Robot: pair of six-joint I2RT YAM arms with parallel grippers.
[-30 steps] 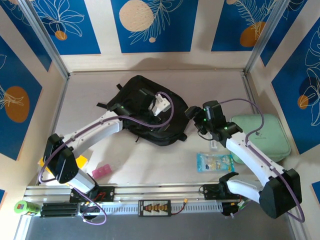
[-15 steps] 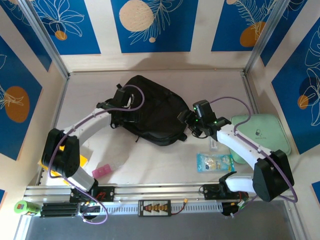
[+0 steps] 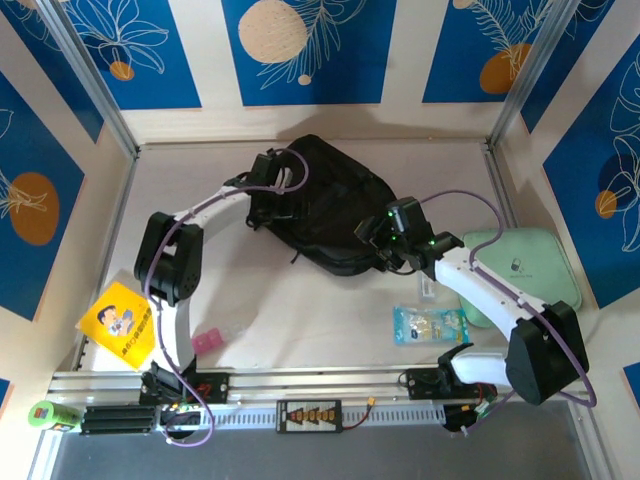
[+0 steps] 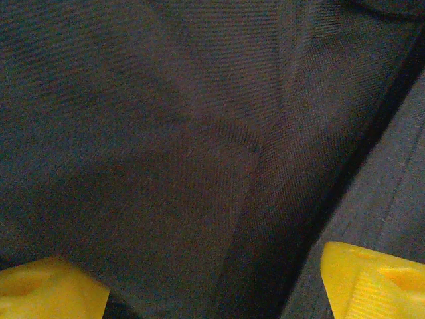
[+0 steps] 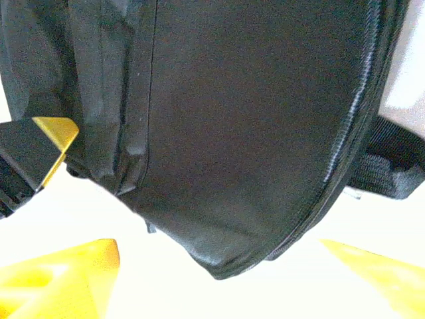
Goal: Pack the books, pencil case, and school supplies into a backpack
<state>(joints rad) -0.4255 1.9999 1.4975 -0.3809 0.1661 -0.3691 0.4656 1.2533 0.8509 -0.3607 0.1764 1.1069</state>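
Lying at the far centre of the bench, the soft black backpack shows finely ribbed woven cloth and a curved piped seam. The left claw stands wide against its fabric; the right claw, also wide, faces a rounded corner.

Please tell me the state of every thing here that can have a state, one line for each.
backpack: lying flat on the table, zip open or shut cannot be told
yellow book: closed, flat, cover up
mint-green case: flat, looks closed
left gripper: open, close over the backpack fabric
right gripper: open, at the backpack's edge
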